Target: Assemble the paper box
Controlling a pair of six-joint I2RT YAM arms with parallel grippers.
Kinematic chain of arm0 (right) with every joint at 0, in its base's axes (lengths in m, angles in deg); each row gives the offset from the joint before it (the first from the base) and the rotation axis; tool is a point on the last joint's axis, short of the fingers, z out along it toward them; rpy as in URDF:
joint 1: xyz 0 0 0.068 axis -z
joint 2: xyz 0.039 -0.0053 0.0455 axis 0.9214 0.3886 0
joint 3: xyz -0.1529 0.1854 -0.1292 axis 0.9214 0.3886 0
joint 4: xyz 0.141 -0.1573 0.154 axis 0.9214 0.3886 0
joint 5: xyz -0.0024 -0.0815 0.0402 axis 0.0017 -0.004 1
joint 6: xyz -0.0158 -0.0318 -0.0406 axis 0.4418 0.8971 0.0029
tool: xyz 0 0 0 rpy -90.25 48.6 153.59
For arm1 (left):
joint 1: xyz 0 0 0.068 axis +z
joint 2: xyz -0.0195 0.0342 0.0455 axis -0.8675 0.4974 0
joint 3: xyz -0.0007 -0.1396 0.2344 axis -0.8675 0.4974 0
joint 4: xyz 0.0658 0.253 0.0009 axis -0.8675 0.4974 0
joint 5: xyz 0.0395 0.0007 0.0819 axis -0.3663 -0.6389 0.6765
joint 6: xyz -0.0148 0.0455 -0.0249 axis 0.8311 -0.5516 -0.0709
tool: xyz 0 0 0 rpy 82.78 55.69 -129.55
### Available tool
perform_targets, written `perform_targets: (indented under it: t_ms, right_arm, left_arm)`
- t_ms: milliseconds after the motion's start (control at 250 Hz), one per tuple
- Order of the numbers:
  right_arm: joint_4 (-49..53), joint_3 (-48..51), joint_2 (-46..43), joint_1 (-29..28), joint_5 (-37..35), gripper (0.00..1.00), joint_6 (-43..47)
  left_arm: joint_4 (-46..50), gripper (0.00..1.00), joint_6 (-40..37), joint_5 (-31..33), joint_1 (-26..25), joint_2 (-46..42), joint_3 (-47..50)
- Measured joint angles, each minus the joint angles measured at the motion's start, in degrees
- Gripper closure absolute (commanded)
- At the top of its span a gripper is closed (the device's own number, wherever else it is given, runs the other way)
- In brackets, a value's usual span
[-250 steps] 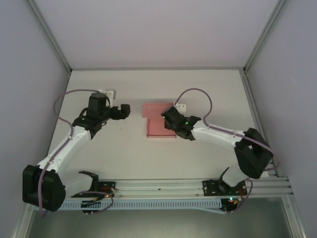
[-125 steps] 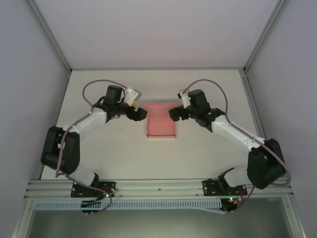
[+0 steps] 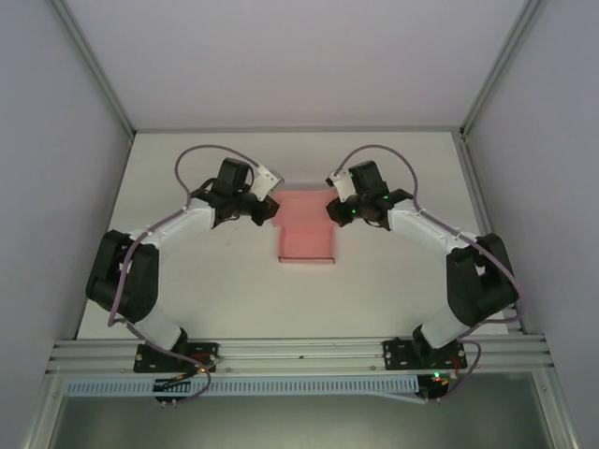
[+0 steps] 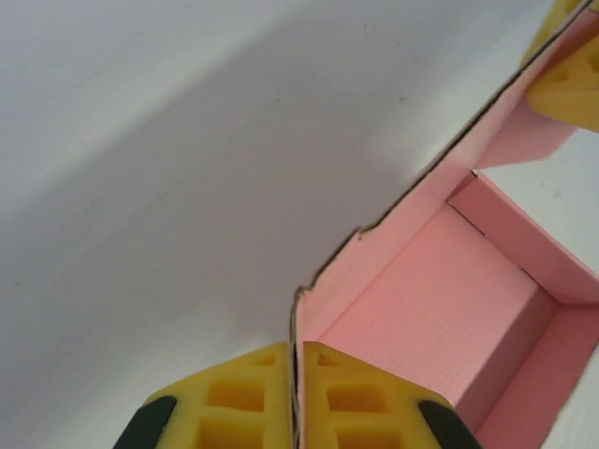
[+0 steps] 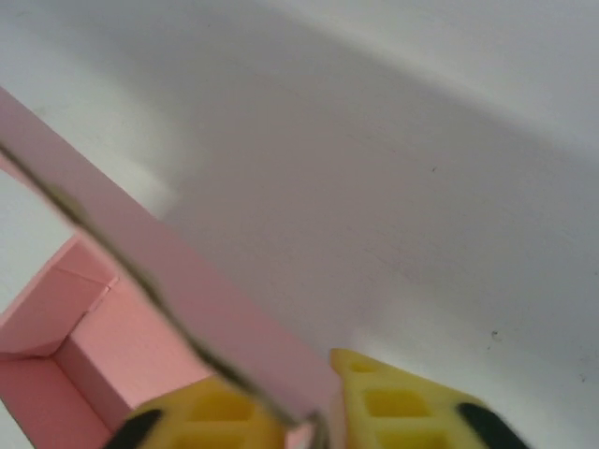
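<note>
The pink paper box (image 3: pixel 306 234) sits open-topped in the middle of the white table, its far wall standing up. My left gripper (image 3: pixel 272 211) is at the box's far left corner and my right gripper (image 3: pixel 331 211) at its far right corner. In the left wrist view the yellow fingers (image 4: pixel 243 398) are shut on the thin edge of the box wall (image 4: pixel 393 234), and the pink floor (image 4: pixel 440 309) lies beyond. The right gripper's yellow fingers (image 4: pixel 573 79) pinch the same wall's other end. In the right wrist view, that gripper (image 5: pixel 318 421) is shut on the pink wall (image 5: pixel 178 281).
The white table (image 3: pixel 206 281) spreads out on both sides of the box. Grey walls with metal corner posts (image 3: pixel 112 103) close in the back and sides. An aluminium rail (image 3: pixel 299 351) carrying the arm bases runs along the near edge.
The left arm swung in from the side to the box's far left corner, and the right arm moved from over the box to its far right corner. Their jaws went from open to shut on the far wall.
</note>
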Motion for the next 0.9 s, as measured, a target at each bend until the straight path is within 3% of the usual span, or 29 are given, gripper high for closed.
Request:
perform_targets:
  t_ms: [156,347,507,687,902]
  right_arm:
    - [-1.95,0.83,-1.66,-1.64,-5.01,0.90,-2.73]
    - [-14.58,5.20,-3.30,-8.09,-21.33,0.89,-14.71]
    - [-26.12,6.34,1.68,-11.28,-32.09,0.85,-24.52]
    - [-31.04,3.32,8.48,-12.72,-43.30,0.84,-32.41]
    - [-39.34,4.66,11.58,-13.55,-46.01,0.83,-34.67]
  left_arm:
    - [-0.46,1.00,7.30,12.20,-3.61,0.02,-2.21]
    - [-5.55,1.00,21.46,22.53,-5.55,-0.20,-2.56]
    - [-10.47,1.00,29.27,26.47,-5.75,0.00,-0.11]
    - [-11.82,1.00,34.56,28.13,-6.78,1.77,-0.02]
    - [-17.42,1.00,39.08,29.42,-6.73,1.99,3.17]
